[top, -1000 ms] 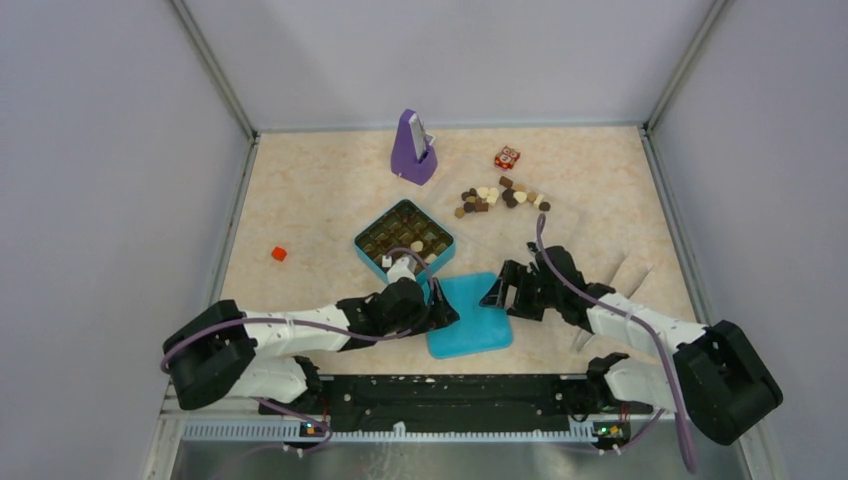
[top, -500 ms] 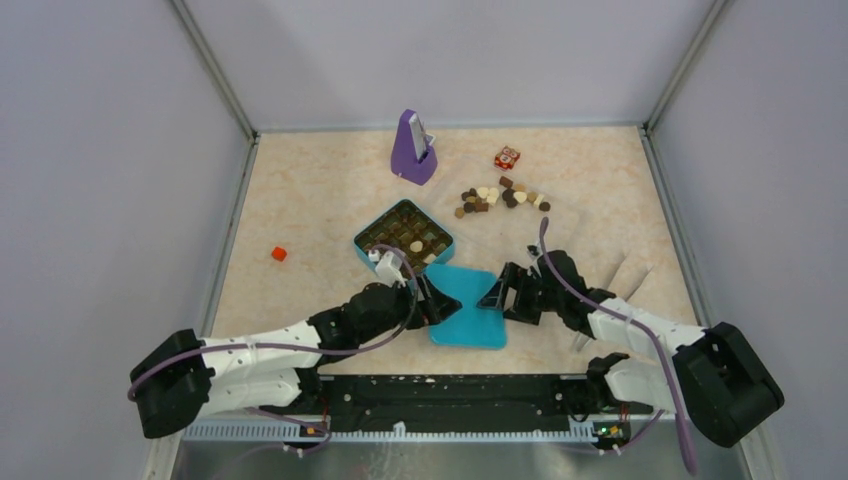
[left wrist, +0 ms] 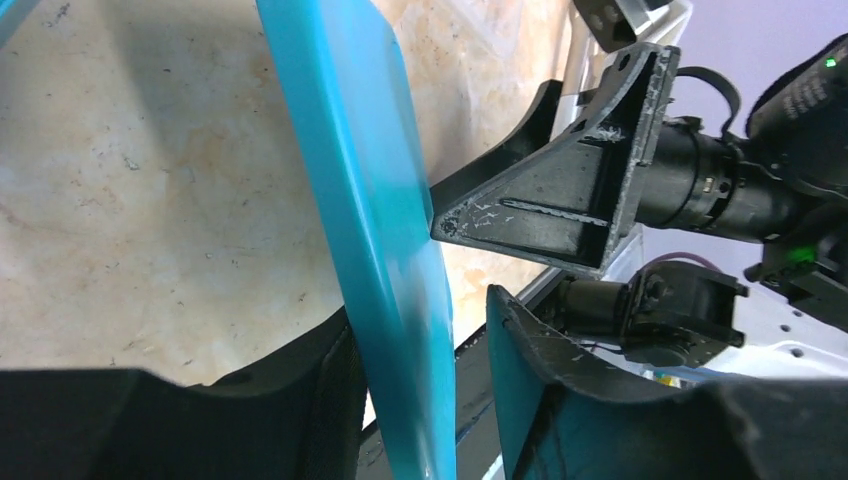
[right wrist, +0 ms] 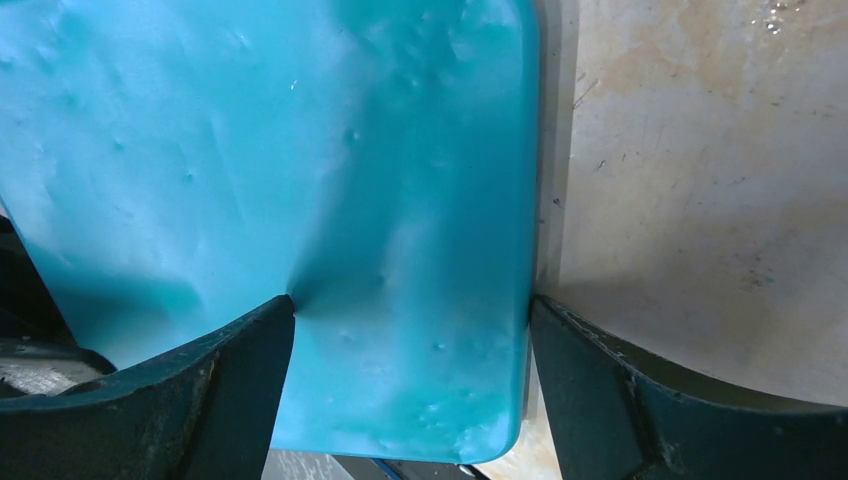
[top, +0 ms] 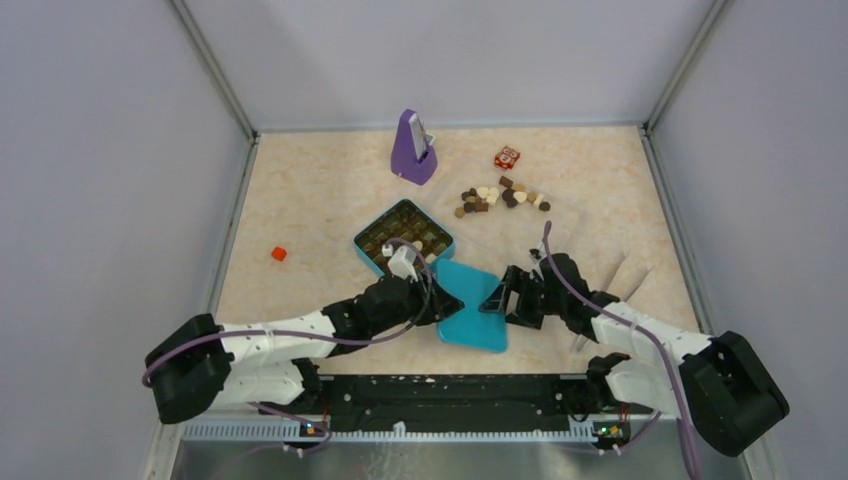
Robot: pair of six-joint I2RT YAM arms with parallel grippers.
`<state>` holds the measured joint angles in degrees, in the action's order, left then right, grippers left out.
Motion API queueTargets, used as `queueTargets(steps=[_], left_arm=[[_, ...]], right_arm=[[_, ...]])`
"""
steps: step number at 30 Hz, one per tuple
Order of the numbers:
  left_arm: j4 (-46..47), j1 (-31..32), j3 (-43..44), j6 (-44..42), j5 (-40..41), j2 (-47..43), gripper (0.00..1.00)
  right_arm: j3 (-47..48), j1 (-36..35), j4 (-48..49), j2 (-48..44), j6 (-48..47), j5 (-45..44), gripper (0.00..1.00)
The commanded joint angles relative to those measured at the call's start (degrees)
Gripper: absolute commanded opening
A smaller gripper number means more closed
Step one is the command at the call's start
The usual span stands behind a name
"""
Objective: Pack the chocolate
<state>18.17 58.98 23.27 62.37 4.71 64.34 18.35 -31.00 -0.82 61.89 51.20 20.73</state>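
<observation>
The left gripper (left wrist: 420, 320) straddles the tilted teal lid (left wrist: 370, 220) with its jaws apart, one finger (left wrist: 300, 400) against it and a gap at the other. The right gripper (right wrist: 412, 300) stands wide open over the lid's corner. The chocolate (top: 503, 197) lies loose on the far worktop (top: 320, 200), with more pieces in the teal box (top: 378, 220).

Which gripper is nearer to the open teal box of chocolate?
Left. The left gripper sits just off the teal box's near corner, at the teal lid's left edge. The right gripper is farther, across the lid at its right edge.
</observation>
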Motion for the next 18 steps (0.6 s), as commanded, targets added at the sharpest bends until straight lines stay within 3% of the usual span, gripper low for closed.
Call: queueTargets(steps=[1,6,11,18], left_arm=[[-4.2,0.2,6.1,-1.7,-2.2,3.8,0.48],[-5.9,0.1,8.7,-2.7,-3.4,6.2,0.34],[-14.7,0.0,12.8,-3.8,0.0,4.9,0.15],[-19.9,-1.1,15.4,-7.1,6.0,-0.7,0.08]], right_arm=[[-0.2,-0.5,-1.5,-1.7,0.1,-0.8,0.85],[-0.1,-0.5,-2.8,-2.6,-0.2,-1.4,0.85],[2.5,-0.5,-8.7,-5.3,-1.5,-3.3,0.84],[15.2,-0.5,-24.4,-10.1,-7.5,-13.7,0.84]])
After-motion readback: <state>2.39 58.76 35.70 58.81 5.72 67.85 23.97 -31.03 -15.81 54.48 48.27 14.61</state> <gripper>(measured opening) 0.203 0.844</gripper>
